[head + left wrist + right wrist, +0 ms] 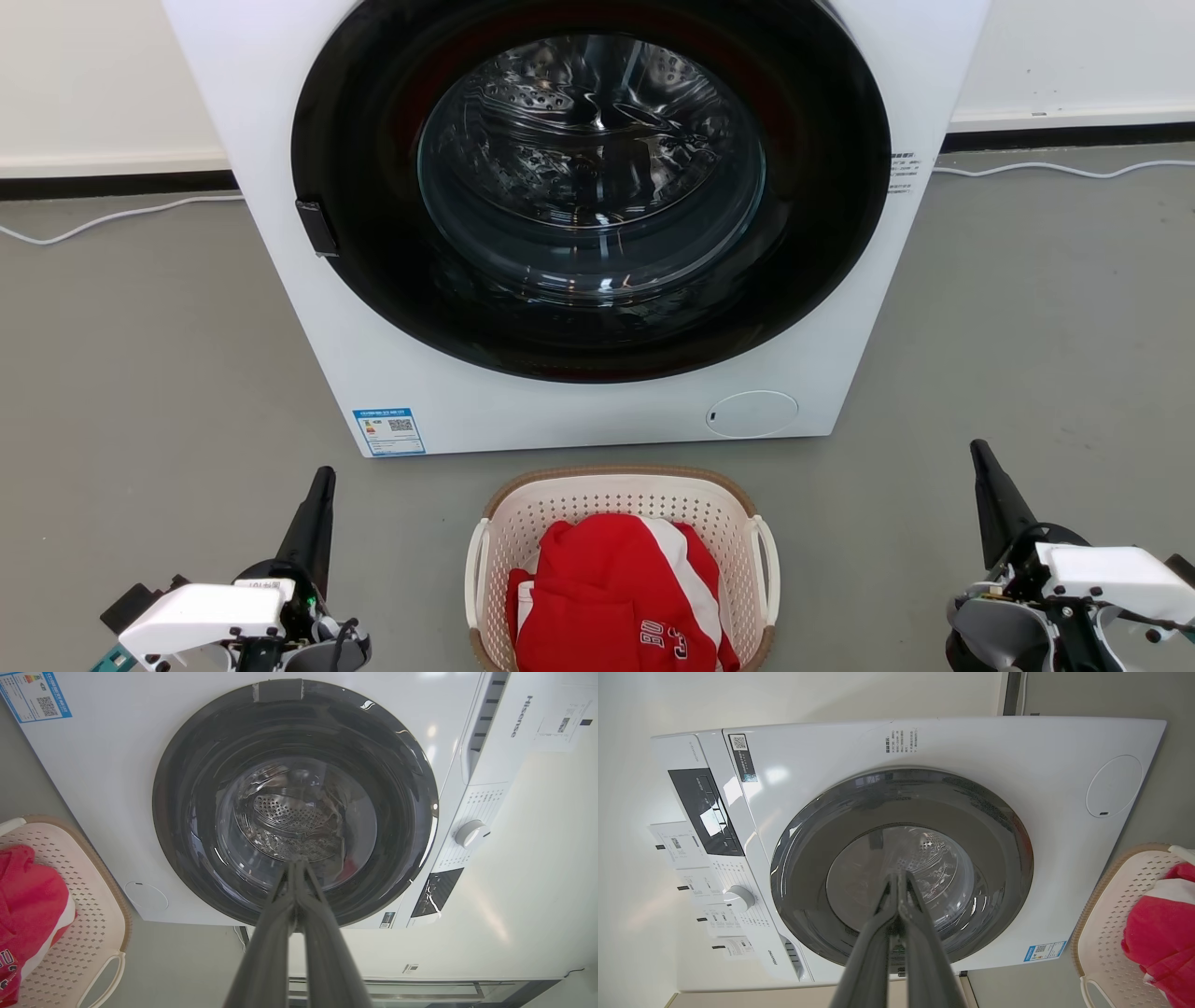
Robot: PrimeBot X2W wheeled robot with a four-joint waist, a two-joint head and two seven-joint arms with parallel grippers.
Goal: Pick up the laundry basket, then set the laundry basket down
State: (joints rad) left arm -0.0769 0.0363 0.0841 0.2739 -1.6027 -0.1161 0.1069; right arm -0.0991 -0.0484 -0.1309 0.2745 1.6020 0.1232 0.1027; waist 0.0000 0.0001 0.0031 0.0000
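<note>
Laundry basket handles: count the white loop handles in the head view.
2. One handle on the laundry basket's left side, one on its right; the basket's near end is cropped.

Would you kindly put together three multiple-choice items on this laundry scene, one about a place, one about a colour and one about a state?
1. Where does the laundry basket stand?
A. On the floor before the washing machine
B. On top of the machine
C. Inside the drum

2. What colour is the garment in the basket?
A. Blue
B. Red with white
C. Green

3. How do both arms' jaws stand?
A. Wide open
B. Shut on the basket's handles
C. Shut, holding nothing

Key: 1 A, it sits on grey floor at the machine's foot; 2 B, red cloth with a white stripe lies in it; 3 C, each pair is pressed together, well clear of the basket.
</note>
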